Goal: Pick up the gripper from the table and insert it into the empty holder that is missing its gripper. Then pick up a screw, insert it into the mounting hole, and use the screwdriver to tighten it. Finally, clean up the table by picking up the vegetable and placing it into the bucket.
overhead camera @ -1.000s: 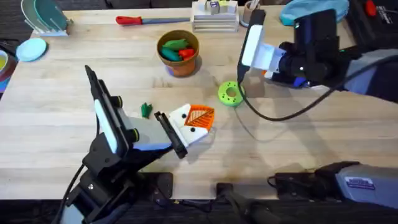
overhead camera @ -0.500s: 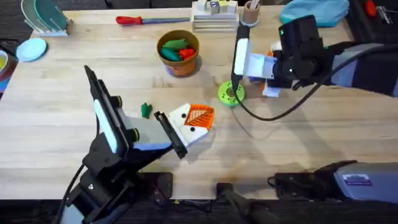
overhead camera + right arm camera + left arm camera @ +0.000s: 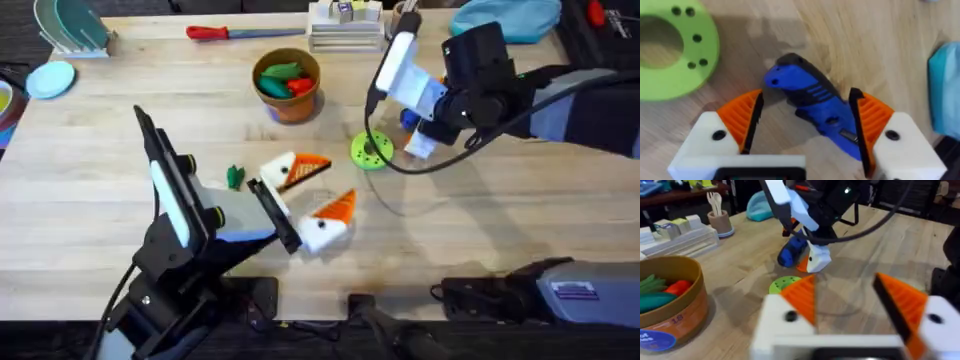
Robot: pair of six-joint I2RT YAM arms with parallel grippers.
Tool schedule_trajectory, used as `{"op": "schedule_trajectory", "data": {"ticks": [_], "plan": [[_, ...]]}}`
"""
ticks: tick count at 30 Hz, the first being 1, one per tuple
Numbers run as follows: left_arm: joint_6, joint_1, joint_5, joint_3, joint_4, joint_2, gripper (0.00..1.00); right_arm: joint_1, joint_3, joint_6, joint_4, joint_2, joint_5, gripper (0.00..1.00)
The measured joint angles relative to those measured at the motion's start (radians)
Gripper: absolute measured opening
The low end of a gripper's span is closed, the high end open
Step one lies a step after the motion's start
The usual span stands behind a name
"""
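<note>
I'm straddling the blue pen-shaped electric screwdriver [image 3: 812, 107] with my right gripper [image 3: 805, 122], fingers spread, nothing held, just beside the bright green ring-shaped disc [image 3: 371, 150] | left gripper [image 3: 312, 198] waiting wide open, empty, nearer me.

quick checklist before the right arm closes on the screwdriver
1. Right gripper fingers open: ok.
2. Blue screwdriver between the two orange pads: ok, it lies slanted on the table between them.
3. Pads centred on the screwdriver body: cannot tell, one pad looks much nearer to it than the other.
4. Green ring disc outside the fingers: ok, it sits off to one side.
5. Left gripper out of the way: ok, open and well apart from the right arm.
6. Screw seated in the mounting hole: cannot tell.
</note>
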Motion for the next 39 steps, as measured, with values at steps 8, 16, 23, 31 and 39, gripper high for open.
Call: {"op": "schedule_trajectory", "data": {"ticks": [8, 16, 23, 31, 39], "plan": [[-0.003, 0.0, -0.011, 0.0, 0.01, 0.0, 0.993, 0.004, 0.029, 0.243, 0.023, -0.057, -0.02, 0.991], [-0.021, 0.0, -0.189, 0.035, 0.102, 0.0, 0.993, 0.004, 0.051, 0.296, 0.024, -0.078, -0.021, 0.992], [-0.03, 0.0, -0.447, 0.324, -0.264, 0.048, 0.993, 0.009, 0.051, 0.304, 0.034, -0.078, -0.02, 0.992], [-0.137, 0.0, -0.676, 0.722, -0.738, 0.372, 0.992, 0.015, 0.051, 0.305, 0.091, -0.078, -0.021, 0.993], [-0.3, 0.075, -0.72, 0.953, -1.187, 0.755, 0.99, 0.015, 0.051, 0.304, 0.106, -0.078, -0.021, 0.992]]}}
